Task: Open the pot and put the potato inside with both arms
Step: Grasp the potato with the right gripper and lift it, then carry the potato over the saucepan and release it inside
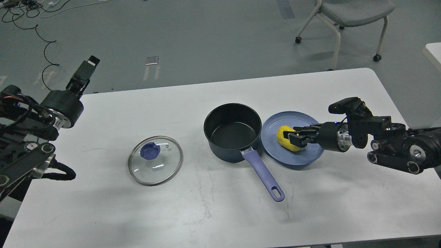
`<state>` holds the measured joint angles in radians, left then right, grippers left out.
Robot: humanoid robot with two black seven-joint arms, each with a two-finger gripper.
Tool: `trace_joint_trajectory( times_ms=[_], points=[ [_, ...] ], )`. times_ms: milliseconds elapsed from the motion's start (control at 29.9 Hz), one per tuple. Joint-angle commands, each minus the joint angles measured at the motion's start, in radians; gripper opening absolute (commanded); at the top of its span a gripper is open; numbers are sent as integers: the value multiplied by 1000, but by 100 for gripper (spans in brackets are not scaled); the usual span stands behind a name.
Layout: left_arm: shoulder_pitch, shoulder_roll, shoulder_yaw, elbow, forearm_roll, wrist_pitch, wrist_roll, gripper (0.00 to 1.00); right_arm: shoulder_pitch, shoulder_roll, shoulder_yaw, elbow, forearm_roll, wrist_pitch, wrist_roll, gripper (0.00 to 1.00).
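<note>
The dark navy pot [232, 132] stands open at the table's middle, its purple handle [263, 174] pointing toward me. Its glass lid [155, 160] lies flat on the table to the left, purple knob up. The yellow potato [286, 137] lies on a round blue plate [274, 146] just right of the pot. My right gripper [297, 135] reaches in from the right, and its fingers clamp the potato's right end. My left gripper [84, 71] is raised past the table's far left edge, well away from the lid; its fingers cannot be told apart.
The white table [220, 206] has a rounded far right corner. A grey chair on castors [348, 20] stands on the floor behind it. Cables [41, 38] lie on the floor at far left. Another white table's edge [434, 51] shows at right.
</note>
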<state>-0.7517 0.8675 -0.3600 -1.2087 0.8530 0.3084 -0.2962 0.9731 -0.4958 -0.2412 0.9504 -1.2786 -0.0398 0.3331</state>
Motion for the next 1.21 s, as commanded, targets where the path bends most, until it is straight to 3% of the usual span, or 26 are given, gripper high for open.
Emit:
trace_joint_trajectory(
  times_ms=[0, 402, 603, 736, 837, 870, 904, 1172],
  points=[
    [0, -1, 0, 0, 0, 0, 0, 99, 10, -15, 11, 2, 7, -21, 4, 34],
    [-2, -1, 0, 0, 0, 0, 0, 99, 168, -66, 111, 71, 76, -31, 12, 34],
    [-2, 1, -2, 0, 0, 0, -1, 99, 180, 89, 103, 53, 96, -37, 17, 34],
    [-2, 1, -2, 0, 0, 0, 0, 99, 174, 210, 100, -4, 97, -38, 56, 34],
    [-2, 4, -2, 0, 0, 0, 0, 99, 174, 240, 99, -22, 97, -34, 56, 38],
    [-2, 4, -2, 0, 0, 0, 0, 99, 174, 252, 99, -34, 97, -32, 49, 64],
    [-2, 5, -2, 0, 0, 0, 0, 99, 173, 259, 99, -50, 99, -34, 46, 100],
    [-2, 21, 0, 11, -2, 0, 0, 99, 148, 260, 111, -50, 277, -29, 44, 100]
  ],
)
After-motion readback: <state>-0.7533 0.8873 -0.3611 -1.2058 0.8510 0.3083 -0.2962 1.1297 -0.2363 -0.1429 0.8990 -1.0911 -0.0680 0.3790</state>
